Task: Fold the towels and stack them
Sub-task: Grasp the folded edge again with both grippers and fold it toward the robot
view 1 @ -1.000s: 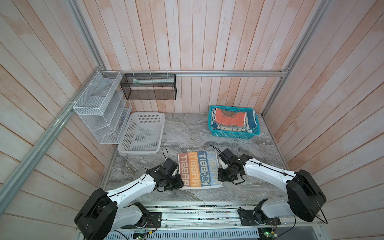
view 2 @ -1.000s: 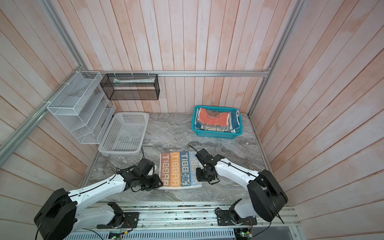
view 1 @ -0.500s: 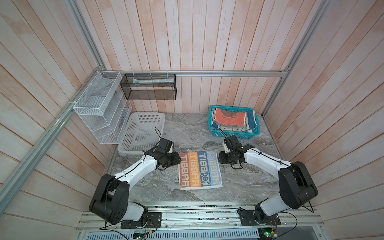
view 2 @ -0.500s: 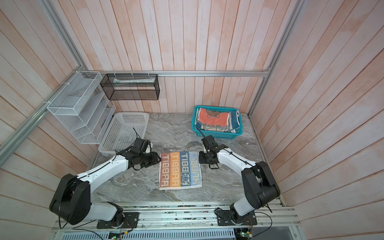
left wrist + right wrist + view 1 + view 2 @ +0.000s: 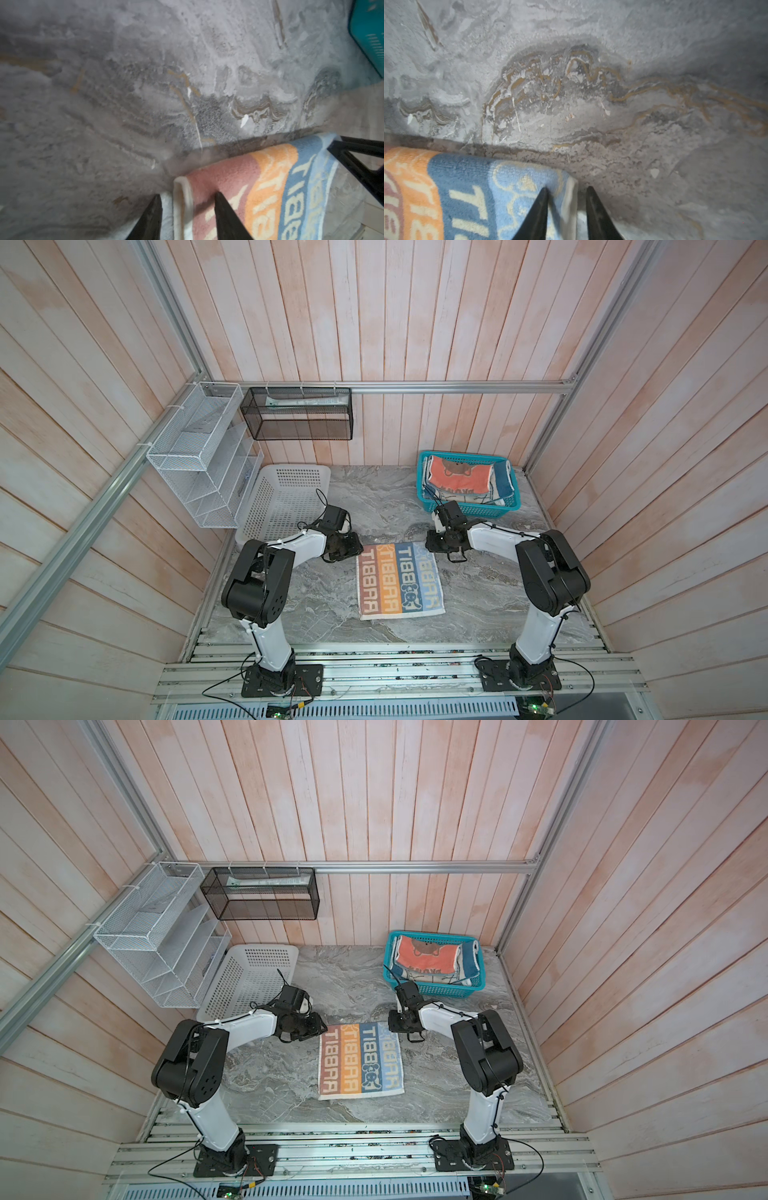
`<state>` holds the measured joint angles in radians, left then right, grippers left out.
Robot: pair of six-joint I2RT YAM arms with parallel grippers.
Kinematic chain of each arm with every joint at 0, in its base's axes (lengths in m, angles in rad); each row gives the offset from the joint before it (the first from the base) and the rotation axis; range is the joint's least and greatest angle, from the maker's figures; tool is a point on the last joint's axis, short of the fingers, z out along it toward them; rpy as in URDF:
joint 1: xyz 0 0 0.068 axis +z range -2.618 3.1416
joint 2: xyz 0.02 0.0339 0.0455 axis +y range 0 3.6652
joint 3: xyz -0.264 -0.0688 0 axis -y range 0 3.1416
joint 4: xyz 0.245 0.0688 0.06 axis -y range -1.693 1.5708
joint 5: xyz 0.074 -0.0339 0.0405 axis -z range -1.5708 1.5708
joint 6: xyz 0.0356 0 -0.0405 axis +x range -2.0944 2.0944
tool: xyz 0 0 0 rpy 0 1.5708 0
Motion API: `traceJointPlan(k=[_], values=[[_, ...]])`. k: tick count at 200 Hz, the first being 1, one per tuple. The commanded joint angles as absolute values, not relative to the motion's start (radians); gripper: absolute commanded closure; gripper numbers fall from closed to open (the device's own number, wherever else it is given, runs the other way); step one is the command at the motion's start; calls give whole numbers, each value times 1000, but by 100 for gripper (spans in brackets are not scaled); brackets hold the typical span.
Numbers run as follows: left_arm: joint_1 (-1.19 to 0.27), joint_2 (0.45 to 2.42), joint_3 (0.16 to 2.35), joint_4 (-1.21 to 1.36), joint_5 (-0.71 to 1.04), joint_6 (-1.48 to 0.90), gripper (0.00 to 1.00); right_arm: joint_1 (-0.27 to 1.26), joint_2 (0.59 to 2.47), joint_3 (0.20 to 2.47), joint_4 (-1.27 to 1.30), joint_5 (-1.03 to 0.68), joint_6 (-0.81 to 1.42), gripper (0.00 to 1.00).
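Plainly, the block-lettered towel (image 5: 399, 580) lies spread flat on the marble table (image 5: 316, 605) between the arms. It is terry cloth in stripes of dusty pink, orange, blue and pale blue, with cream letters and a cream hem. The left gripper (image 5: 187, 195) and right gripper (image 5: 566, 189) stand at its two far corners, each with jaws part spread astride the hem. A coral-orange towel (image 5: 459, 477) tops the heap in the teal basket (image 5: 469, 510).

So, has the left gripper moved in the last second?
Yes: the left gripper went back along the towel edge, toward the white basket.
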<state>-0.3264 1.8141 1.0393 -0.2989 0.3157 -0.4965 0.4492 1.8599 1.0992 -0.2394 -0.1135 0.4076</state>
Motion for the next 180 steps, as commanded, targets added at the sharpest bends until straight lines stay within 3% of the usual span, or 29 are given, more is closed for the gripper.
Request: traceJointPlan(k=[1,43,61,128,180], values=[[-324,1862,1078,-284,348,-458,64,447,1901,1122,-216,-109,386,71],[-322,1868,1108,-284,388,-421,100,447,1915,1153,-232,-130,352,89],[-320,1850,1122,-288,400,-395,100,446,1900,1160,-238,-128,328,100],[-319,1680,1113,-285,446,-354,100,446,1695,1102,-212,-51,235,100],[-319,1614,966,-167,476,-325,100,444,1648,973,-121,-109,188,100]])
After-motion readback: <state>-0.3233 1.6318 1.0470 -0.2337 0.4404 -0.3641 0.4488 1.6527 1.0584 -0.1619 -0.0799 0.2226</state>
